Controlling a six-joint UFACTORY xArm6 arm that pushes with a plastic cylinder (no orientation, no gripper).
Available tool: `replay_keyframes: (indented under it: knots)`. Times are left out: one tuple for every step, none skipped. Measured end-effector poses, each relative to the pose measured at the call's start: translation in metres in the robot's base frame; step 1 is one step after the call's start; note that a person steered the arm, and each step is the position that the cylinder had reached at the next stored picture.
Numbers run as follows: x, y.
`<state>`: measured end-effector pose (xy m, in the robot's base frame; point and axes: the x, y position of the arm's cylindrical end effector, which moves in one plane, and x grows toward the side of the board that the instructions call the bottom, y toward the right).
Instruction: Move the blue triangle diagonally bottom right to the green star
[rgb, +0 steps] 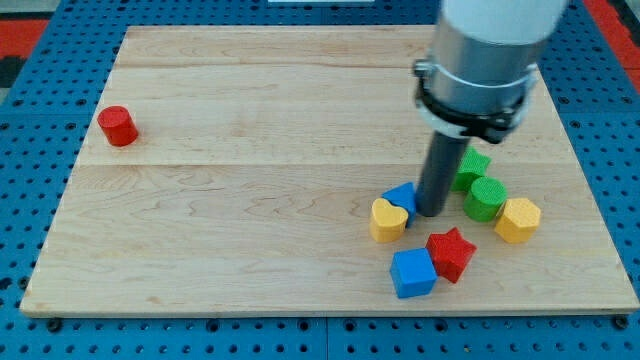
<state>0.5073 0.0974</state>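
Wooden worktop (250, 120) seen from above at a slant, ringed by blue pegboard (30, 90). No claw on this arm, so no apart-or-together state to tell: only a straight dark rod under a grey cylinder, with my tip (432, 212) down on the worktop among a cluster of blocks toward the bottom right corner. Blue triangle (402, 197) touching my tip on the view's left side, partly hidden behind the yellow heart (388, 219) just beside it. Green star (471, 166) right behind the rod toward the view's top, partly covered by it. Green cylinder (486, 198) and yellow hexagon (517, 219) nearer the right edge. Red star (451, 252) and blue cube (413, 272) nearer the bottom edge, touching. Red cylinder (118, 126) alone, well apart, near the left edge.
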Motion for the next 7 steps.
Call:
replay_keyframes:
  knots:
    - [-0.008,0.011]
    - [-0.016,0.051]
    - [-0.001,0.047]
    - [0.017,0.008]
    - [0.026,-0.040]
    - [0.025,-0.090]
    - [-0.009,-0.084]
